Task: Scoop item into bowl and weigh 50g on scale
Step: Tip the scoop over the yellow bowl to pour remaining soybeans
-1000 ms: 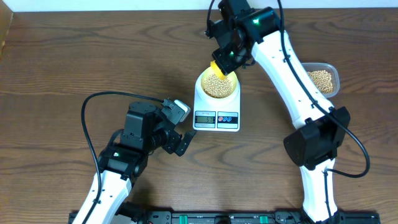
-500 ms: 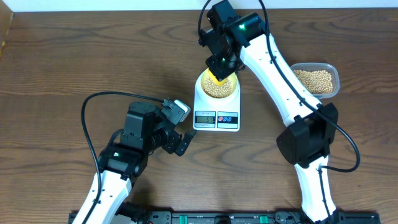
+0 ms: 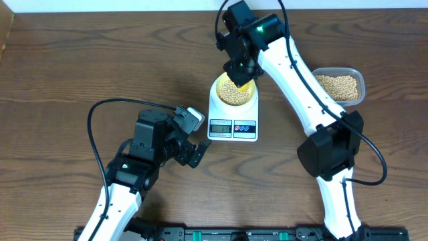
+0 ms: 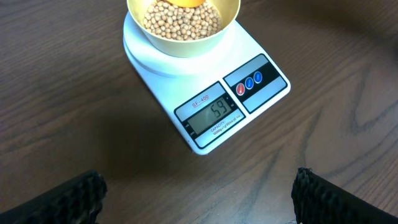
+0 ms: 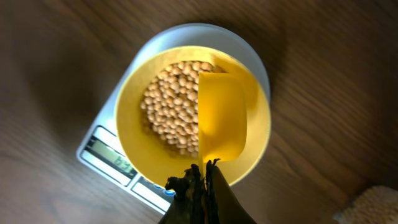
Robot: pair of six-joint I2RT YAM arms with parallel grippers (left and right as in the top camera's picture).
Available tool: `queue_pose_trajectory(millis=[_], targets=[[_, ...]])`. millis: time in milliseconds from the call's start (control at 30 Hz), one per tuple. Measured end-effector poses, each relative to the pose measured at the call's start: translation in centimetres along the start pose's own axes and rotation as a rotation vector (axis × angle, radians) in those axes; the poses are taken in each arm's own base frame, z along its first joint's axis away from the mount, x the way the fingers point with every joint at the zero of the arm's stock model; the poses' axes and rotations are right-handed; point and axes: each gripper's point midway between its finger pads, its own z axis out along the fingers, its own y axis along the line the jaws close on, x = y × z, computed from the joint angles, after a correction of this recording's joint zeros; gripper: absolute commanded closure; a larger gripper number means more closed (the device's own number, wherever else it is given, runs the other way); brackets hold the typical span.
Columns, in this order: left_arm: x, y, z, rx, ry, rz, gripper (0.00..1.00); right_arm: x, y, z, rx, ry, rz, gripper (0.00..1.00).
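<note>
R gripper (image 5: 202,185) pinches measuring spoon (image 5: 222,118), tipped inside bowl (image 5: 127,121) above soybeans (image 5: 171,112). Scale (image 4: 205,140) shows approx. 59, so prob. excess must come out. L gripper (image 3: 195,137) is spread, idle nearby.

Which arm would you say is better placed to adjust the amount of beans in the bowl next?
Right. Its gripper is shut on the yellow spoon, which is inside the bowl over the beans. The left gripper sits open and empty beside the scale, apparently reading 59.

The flat white plastic kitchen scale (image 4: 163,81) says "SF-400" above its small grey screen (image 4: 214,114). The screen shows 59. Tiny words under it cannot be read.
</note>
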Motion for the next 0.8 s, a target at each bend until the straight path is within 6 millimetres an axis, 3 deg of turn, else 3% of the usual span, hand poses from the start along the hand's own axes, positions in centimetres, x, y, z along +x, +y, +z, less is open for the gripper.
queue_pose_trajectory(millis=[800], targets=[[0.0,0.0,0.0,0.0,0.0,0.0,0.02,0.31,0.48,0.07,0.045,0.02,-0.027,0.99]])
